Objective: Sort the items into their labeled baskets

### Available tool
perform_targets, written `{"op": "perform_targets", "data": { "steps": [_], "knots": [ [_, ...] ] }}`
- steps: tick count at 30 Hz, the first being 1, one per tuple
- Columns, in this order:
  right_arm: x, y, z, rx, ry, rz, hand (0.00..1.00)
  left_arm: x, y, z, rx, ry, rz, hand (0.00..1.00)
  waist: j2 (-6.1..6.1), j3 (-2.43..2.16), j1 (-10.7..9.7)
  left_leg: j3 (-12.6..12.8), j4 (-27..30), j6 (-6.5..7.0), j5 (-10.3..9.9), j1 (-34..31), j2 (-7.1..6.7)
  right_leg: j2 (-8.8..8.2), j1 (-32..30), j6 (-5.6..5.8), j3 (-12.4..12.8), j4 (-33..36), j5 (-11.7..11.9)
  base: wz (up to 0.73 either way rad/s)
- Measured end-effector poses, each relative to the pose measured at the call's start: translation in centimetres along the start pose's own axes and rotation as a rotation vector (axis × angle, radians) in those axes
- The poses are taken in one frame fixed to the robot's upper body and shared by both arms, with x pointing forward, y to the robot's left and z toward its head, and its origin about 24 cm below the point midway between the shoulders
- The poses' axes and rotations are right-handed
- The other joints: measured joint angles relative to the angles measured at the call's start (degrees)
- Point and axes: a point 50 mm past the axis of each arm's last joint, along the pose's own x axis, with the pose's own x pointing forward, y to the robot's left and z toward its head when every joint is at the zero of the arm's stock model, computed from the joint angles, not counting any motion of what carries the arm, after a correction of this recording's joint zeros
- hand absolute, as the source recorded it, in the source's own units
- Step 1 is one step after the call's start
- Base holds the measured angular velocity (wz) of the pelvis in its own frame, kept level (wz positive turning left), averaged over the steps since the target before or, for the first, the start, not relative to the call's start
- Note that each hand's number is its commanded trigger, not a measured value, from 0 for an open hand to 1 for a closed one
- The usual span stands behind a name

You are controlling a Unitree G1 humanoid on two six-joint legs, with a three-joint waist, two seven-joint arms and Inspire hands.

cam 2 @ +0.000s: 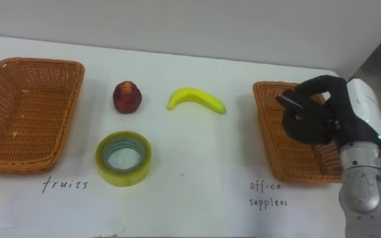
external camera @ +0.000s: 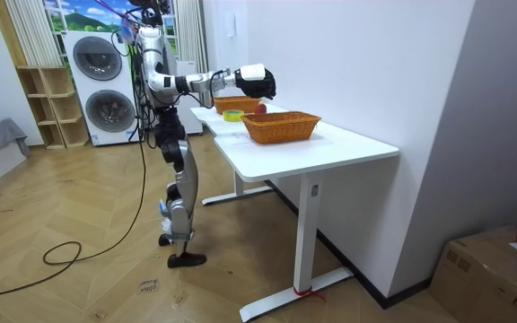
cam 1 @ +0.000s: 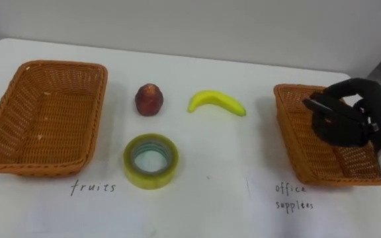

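My right hand (cam 1: 341,114) hovers over the wicker basket (cam 1: 295,142) marked office supplies at the table's right, and is also seen in the room view (external camera: 257,82). Its fingers are curled round a dark rounded object (cam 1: 335,130) that is hard to tell from the black hand. A second wicker basket (cam 1: 18,158), marked fruits, sits at the left with nothing in it. Between the baskets lie a red peach (cam 1: 149,99), a yellow banana (cam 1: 217,102) and a roll of yellowish tape (cam 1: 151,160), all on the table top.
The white table (cam 1: 210,198) runs along a white wall, and its far edge lies just behind the baskets. In the room view I stand at the table's long side, with washing machines (external camera: 101,85) behind me.
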Motion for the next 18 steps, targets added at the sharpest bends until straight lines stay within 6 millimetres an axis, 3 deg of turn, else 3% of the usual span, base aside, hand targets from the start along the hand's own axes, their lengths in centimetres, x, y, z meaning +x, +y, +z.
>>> {"op": "perform_targets", "data": {
  "steps": [8,15,18],
  "knots": [
    [-0.02,0.01,-0.03,-0.003,0.001,0.001,1.00,0.02,0.11,0.17,-0.001,-0.008,0.000,0.00,-0.55,-0.01,-0.11,-0.26,-0.03,0.00,0.00,0.04,-0.01,-0.01,0.10,0.00,-0.08,-0.06,0.00,0.00],
    [-0.03,0.08,-0.14,-0.007,0.006,0.004,1.00,0.06,0.32,0.50,-0.003,-0.021,0.008,0.00,-0.33,0.58,-0.11,-0.33,-0.08,0.00,0.00,-0.10,-0.09,-0.02,0.10,0.04,-0.17,-0.19,-0.02,0.00],
    [-0.10,0.52,-0.93,-0.012,0.041,0.026,1.00,0.06,0.34,0.52,-0.003,-0.020,0.009,0.00,-0.28,0.63,-0.08,-0.35,-0.10,0.00,0.00,-0.17,-0.14,-0.03,0.08,0.09,-0.18,-0.25,-0.06,0.00]
  ]
}}
